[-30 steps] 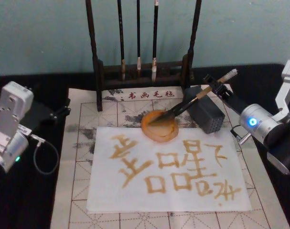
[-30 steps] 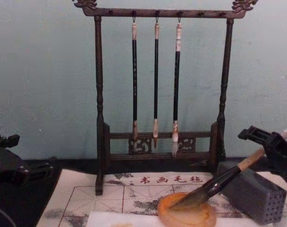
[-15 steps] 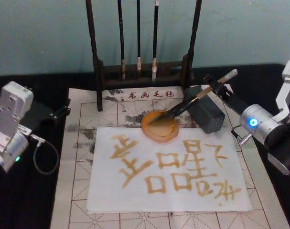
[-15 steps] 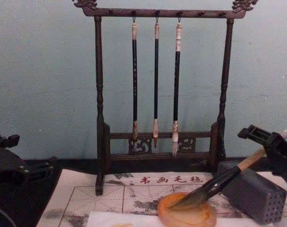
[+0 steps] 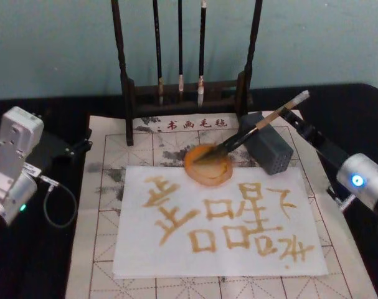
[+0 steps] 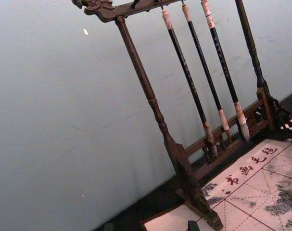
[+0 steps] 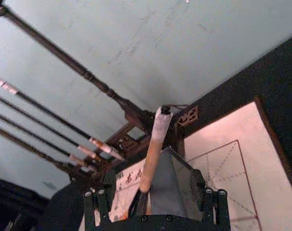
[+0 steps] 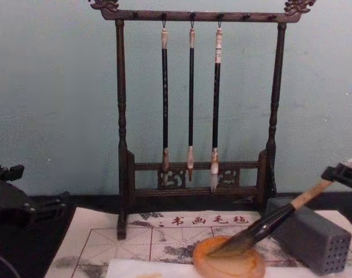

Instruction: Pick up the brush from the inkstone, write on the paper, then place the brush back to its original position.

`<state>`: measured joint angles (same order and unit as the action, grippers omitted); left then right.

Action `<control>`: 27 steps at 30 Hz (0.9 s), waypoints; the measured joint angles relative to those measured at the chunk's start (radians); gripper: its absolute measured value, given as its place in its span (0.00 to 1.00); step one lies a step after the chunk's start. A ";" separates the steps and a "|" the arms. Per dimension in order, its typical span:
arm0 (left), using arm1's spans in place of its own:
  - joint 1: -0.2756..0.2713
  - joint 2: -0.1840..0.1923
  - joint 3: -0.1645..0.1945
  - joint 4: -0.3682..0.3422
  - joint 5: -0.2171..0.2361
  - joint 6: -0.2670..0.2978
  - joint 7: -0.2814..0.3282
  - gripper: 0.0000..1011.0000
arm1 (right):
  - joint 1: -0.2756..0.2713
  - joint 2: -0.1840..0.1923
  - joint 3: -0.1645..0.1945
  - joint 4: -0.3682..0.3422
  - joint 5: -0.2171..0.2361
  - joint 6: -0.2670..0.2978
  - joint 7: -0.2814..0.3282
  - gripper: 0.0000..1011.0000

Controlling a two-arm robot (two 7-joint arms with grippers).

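On the gridded mat (image 5: 108, 249), the written paper (image 5: 176, 249) is lying. The brush (image 5: 263, 121) is resting tip-down in the inkstone (image 5: 207, 171), its handle pointing to 2 o'clock. The right gripper (image 5: 304, 129), at 3 o'clock, is hovering spread apart and should back straight off without nudging the handle. The left gripper (image 5: 76, 148) is idling at 9 o'clock.

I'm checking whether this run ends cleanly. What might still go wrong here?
The brush only leans, tip in the inkstone, handle on the grey block; the right gripper close by its end could nudge it so it rolls onto the paper and smears the writing.
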<state>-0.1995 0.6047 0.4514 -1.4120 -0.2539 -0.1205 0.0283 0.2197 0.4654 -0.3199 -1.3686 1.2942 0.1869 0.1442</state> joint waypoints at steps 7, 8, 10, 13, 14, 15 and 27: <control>0.000 0.000 0.000 0.000 0.000 0.000 0.000 0.99 | -0.079 0.081 -0.011 -0.098 -0.073 -0.072 0.025 0.99; 0.000 0.000 0.000 0.000 0.000 0.000 0.000 0.99 | -0.095 0.099 -0.015 -0.120 -0.106 -0.094 0.032 0.99; 0.000 0.000 0.000 0.000 0.000 0.000 0.000 0.99 | -0.116 0.123 -0.023 -0.148 -0.168 -0.129 0.045 0.99; 0.000 0.000 0.000 0.000 0.000 0.000 0.000 0.99 | -0.137 0.149 -0.037 -0.177 -0.254 -0.175 0.055 0.99; 0.000 0.000 0.000 0.000 0.000 0.000 0.000 0.99 | -0.142 0.155 -0.041 -0.182 -0.276 -0.186 0.056 0.99; 0.000 0.000 0.000 0.000 0.000 0.000 0.000 0.99 | -0.145 0.160 -0.046 -0.187 -0.297 -0.196 0.056 0.99; 0.000 0.000 0.000 0.000 0.000 0.000 0.000 0.99 | -0.163 0.193 -0.126 -0.203 -0.624 -0.299 0.009 0.99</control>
<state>-0.1995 0.6047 0.4513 -1.4120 -0.2539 -0.1205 0.0283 0.0568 0.6580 -0.4461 -1.5718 0.6701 -0.1121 0.1532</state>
